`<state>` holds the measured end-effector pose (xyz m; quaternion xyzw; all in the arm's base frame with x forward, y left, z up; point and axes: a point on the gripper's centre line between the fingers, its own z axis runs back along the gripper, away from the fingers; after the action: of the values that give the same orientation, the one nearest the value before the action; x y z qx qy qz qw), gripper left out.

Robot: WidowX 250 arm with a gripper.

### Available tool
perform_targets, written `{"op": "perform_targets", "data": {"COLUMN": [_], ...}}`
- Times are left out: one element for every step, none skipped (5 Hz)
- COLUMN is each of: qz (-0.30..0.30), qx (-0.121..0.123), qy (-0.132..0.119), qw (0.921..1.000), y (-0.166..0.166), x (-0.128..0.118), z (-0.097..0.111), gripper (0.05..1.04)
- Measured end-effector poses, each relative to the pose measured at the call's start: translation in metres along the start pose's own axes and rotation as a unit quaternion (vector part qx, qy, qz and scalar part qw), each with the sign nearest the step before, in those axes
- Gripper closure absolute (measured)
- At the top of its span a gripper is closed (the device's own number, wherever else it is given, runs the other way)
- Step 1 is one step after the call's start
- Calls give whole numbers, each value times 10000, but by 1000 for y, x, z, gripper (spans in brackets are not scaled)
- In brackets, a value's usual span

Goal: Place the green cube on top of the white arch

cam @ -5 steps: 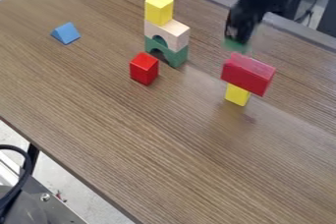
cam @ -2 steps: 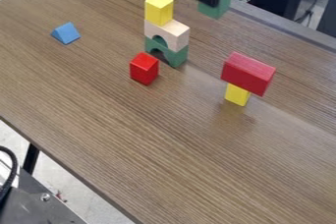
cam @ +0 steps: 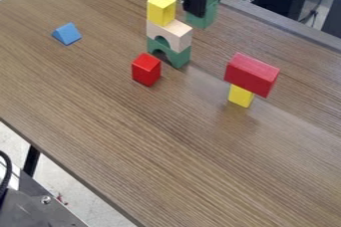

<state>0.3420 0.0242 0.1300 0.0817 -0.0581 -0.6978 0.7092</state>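
Claw (cam: pixel 202 11) is up near the top edge, just beyond the block tower, and it's pinching the green cube (cam: pixel 205 15). Black parts of the claw cover a good bit of the cube's left side, so you only get a partial look at it, and I can't make out both fingertips. The arm above is cut off by the top edge.

The cube isn't on the white arch (cam: pixel 178 33) rn. That one is mid-stack: green arch (cam: pixel 180 58) underneath, yellow block (cam: pixel 162 9) on top, hiding part of its upper face. A red block (cam: pixel 146 69) stands just in front, blocking a bit of the green arch's lower left.

Over on the right, a bigger red block (cam: pixel 251 74) sits tilted on a small yellow block (cam: pixel 240 96) and covers that one's top. The blue wedge (cam: pixel 67 34) is off by itself on the left of the tabletop (cam: pixel 133 136). Bottom left there's a black cable (cam: pixel 6 169), chopped off by the edge, plus some dark gear behind the tabletop, too murky to name.
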Motion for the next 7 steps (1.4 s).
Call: {"op": "perform_targets", "data": {"qz": [-5, 24, 54, 84, 94, 101, 89], "qx": [-93, -104, -36, -15, -78, -74, -124], "qy": [-15, 1, 5, 20, 25, 60, 90], "qw": [10000, 9999, 10000, 10000, 9999, 9999, 9998], "y": [-1, -1, 4, 5, 7, 6, 6], "x": [-5, -12, -16, -21, -23, -26, -28], "z": [-6, -8, -7, -5, -13, -13, -18], "gripper": [536, 536, 536, 536, 535, 536, 536]}}
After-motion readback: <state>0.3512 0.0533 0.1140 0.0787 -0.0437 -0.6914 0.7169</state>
